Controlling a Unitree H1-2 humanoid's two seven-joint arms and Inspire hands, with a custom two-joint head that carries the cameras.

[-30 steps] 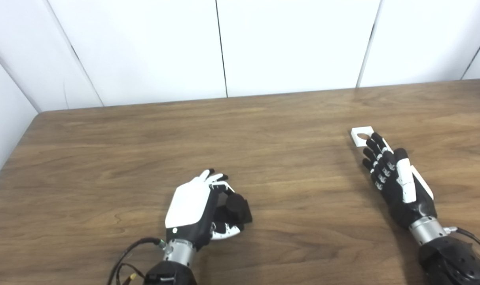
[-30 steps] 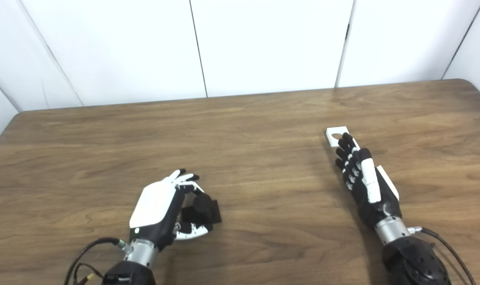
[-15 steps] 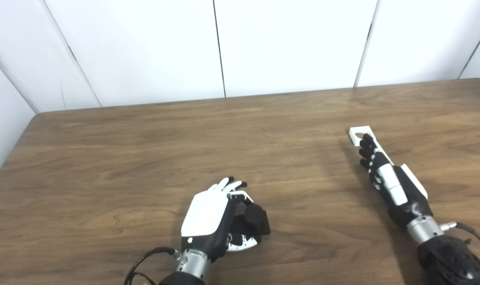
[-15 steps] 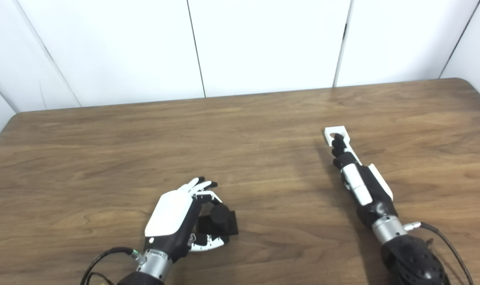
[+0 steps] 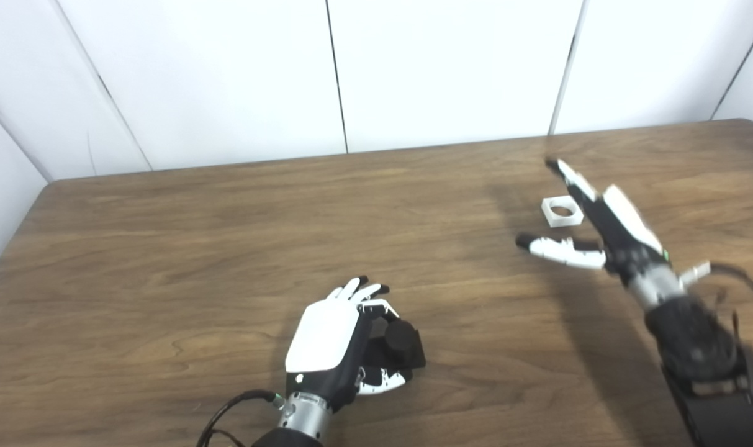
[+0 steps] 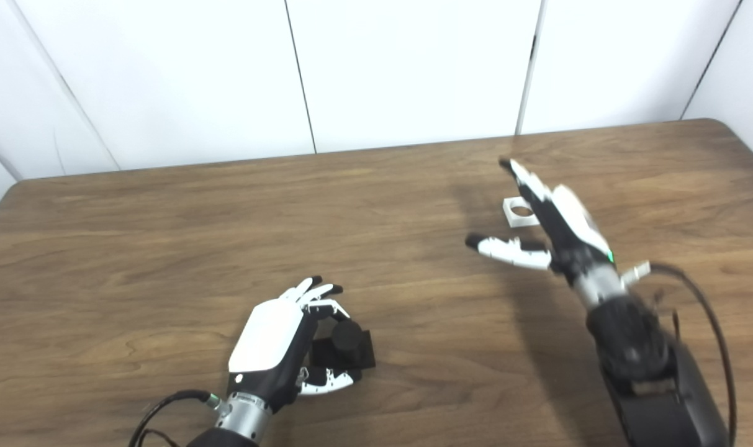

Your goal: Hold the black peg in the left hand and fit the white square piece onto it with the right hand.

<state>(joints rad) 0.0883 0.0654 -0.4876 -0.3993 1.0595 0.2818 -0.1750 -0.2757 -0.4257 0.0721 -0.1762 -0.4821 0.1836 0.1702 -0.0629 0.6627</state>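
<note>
There are two hands: the left hand point(image 5: 326, 344) and the right hand point(image 5: 606, 226). One black peg point(image 5: 401, 344) sits inside the curl of the left hand's fingers (its round post stands on a square base), and one white square piece point(image 5: 562, 211) with a single round hole lies flat just under the right hand's spread fingers. One wooden table point(image 5: 227, 248) lies beneath both hands.

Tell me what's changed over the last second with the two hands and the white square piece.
The right hand rose off the white square piece, turned over and spread open above it, thumb out to the left; the piece lies free on the table, apparently unmoved. The left hand shifted slightly rightward, still wrapped around the black peg.
</note>
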